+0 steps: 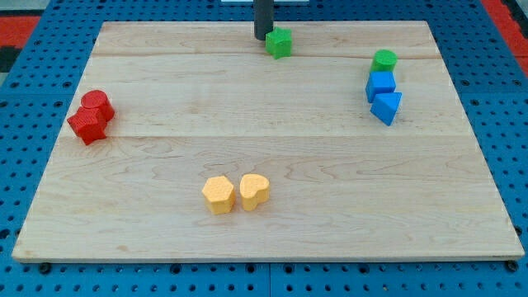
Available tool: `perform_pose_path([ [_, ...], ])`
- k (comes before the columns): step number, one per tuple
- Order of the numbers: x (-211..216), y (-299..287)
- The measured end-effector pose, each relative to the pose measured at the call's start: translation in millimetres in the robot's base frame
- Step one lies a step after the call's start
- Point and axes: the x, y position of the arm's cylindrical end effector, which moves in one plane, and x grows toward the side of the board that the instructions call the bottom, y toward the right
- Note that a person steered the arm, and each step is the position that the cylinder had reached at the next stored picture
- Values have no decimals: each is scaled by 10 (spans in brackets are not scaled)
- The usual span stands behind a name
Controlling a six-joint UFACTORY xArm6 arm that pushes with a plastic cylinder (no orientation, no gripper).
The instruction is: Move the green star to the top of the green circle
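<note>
- Pale wooden board (264, 231), boards joined lengthwise, grain running left to right; lying on a blue pegboard base (25, 33) dotted with holes.
- Red patches of the surround (16, 12) visible at the top left and top right corners of the view.
- Dark rod descending from the top edge, my tip (262, 38) set down near the middle of the board's top edge.
- No jaws on this rod, so nothing spread, pressed together or pinched.
- Green star (280, 42) just to the right of my tip, apparently touching it, close to the top edge.
- Green circle (384, 59) near the top right corner, well apart from the green star.
- Blue block (381, 84), shape hard to make out, directly below the green circle and touching it.
- Blue triangle-like block (386, 107) below that, touching the first blue block.
- Red circle (96, 104) and red star (87, 125) pressed together by the left edge.
- Yellow hexagon-like block (218, 195) and yellow heart (254, 191) side by side, towards the bottom edge, left of centre.
</note>
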Motion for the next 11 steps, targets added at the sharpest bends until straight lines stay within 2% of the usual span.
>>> perform_pose_path([
  [1, 171, -226],
  [2, 174, 153],
  [3, 151, 804],
  [5, 72, 1368],
  [9, -211, 1552],
  [10, -259, 1892],
  [11, -211, 1988],
])
